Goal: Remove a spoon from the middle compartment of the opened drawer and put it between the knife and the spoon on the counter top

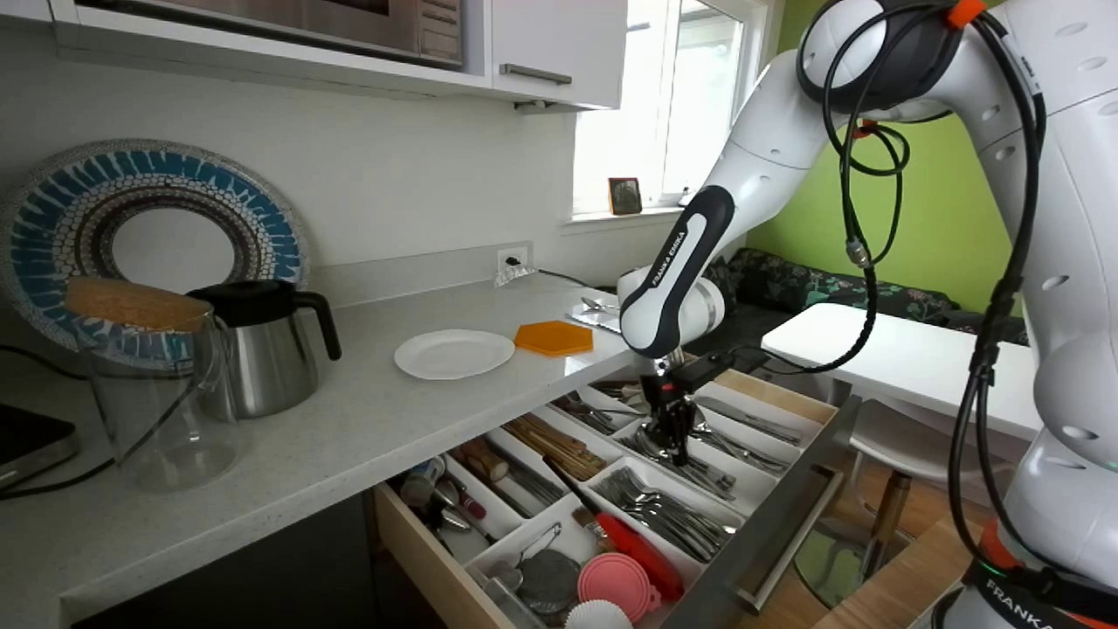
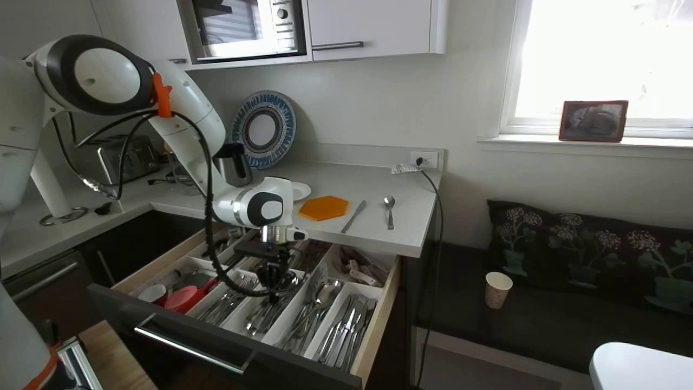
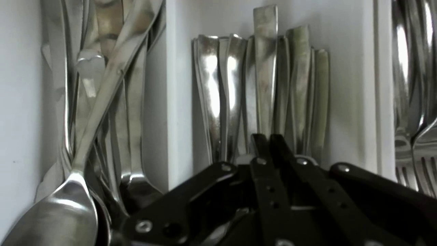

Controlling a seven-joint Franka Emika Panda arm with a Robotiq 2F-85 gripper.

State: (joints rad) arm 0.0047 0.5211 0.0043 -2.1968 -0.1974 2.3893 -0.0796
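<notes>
The opened drawer [image 1: 821, 445] [image 2: 195, 338] is split by white dividers into cutlery compartments. My gripper [image 1: 679, 456] [image 2: 274, 297] [image 3: 269, 137] points down into the middle compartment [image 3: 348, 85]. In the wrist view its fingertips are close together on a flat silvery handle, taken as the spoon [image 3: 265, 48], which stands out above several other handles. Its bowl is hidden beneath the gripper. On the counter top [image 1: 376, 437] [image 2: 346, 176] lie a knife [image 2: 354, 216] and, to its right, the counter spoon [image 2: 390, 211]. The arm hides at most the end of the knife in an exterior view.
Dividers [image 3: 179, 102] rise on both sides of the gripper. The left section in the wrist view holds a large spoon [image 3: 58, 215]; the right holds forks [image 3: 406, 150]. An orange hexagon [image 2: 324, 208] and white plate [image 1: 454, 354] lie on the counter. The counter edge overhangs the drawer's back.
</notes>
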